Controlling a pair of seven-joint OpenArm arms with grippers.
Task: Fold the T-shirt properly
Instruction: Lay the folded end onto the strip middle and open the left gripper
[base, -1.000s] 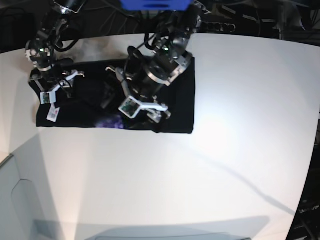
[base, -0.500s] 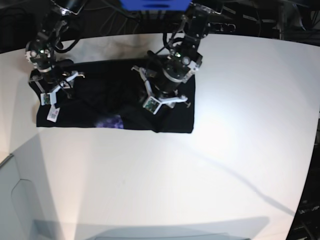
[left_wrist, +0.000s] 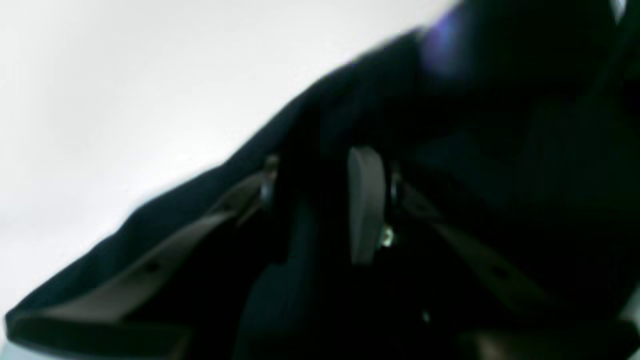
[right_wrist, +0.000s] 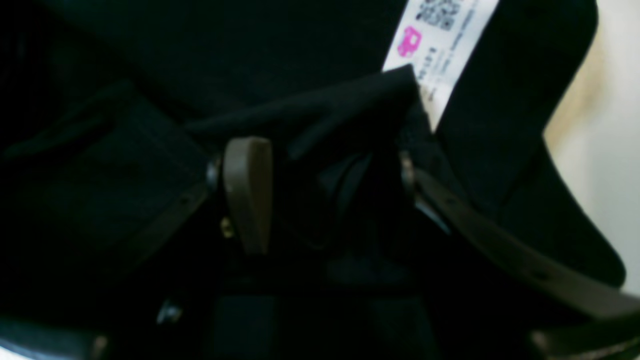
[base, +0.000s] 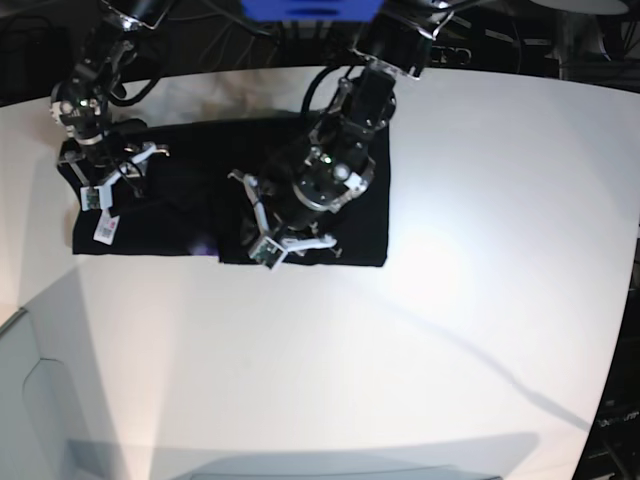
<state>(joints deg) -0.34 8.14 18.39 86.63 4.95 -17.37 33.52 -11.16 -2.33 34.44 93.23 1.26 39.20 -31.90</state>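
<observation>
The black T-shirt (base: 190, 190) lies folded into a wide band at the back left of the white table (base: 450, 300). My left gripper (base: 290, 248) is at the shirt's front edge. In the left wrist view, the left gripper (left_wrist: 317, 200) has narrowed jaws with black T-shirt (left_wrist: 500, 125) cloth pinched between them. My right gripper (base: 125, 168) hovers over the shirt's left end. Its jaws stand wide in the right wrist view (right_wrist: 325, 185), with a loose ridge of T-shirt (right_wrist: 150, 75) between them. The white tag (right_wrist: 440, 40) lies just past the fingertips. A sliver of purple print (base: 205, 245) shows.
The tag (base: 105, 228) lies at the shirt's front left corner. A pale grey raised surface (base: 40, 400) fills the front left corner of the base view. Dark cables and a blue block (base: 310, 8) sit behind the table's back edge.
My left gripper swung to the shirt's front edge and closed from wide open onto cloth. The purple print is now mostly covered. The right arm stayed put.
</observation>
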